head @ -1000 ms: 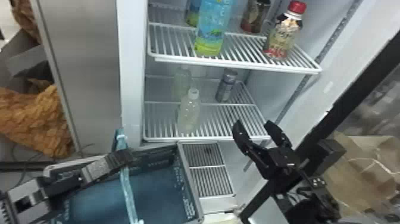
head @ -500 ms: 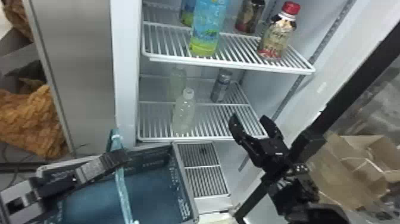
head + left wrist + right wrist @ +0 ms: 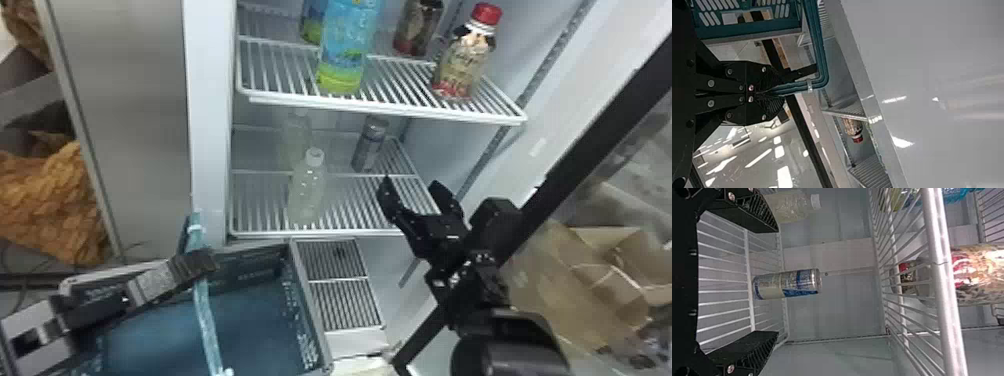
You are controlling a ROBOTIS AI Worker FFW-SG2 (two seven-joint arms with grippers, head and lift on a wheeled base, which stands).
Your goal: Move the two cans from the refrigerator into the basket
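Silver can (image 3: pixel 369 145) with a blue-and-cream side is sitting toward the back right of the lower shelf (image 3: pixel 310 233). Going left to right, the left gripper (image 3: pixel 206 261) is clamped on the handle (image 3: pixel 205 310) of the basket (image 3: pixel 316 320) down in front of that shelf, then there's a pale bottle (image 3: pixel 306 192) at the shelf's front left, with bare wire between it and the can and some room before the side wall (image 3: pixel 440 145). Can's upright, long axis square to the shelf, top end up, and the right gripper (image 3: pixel 411 182) is by the shelf's front right, fingers spread apart.
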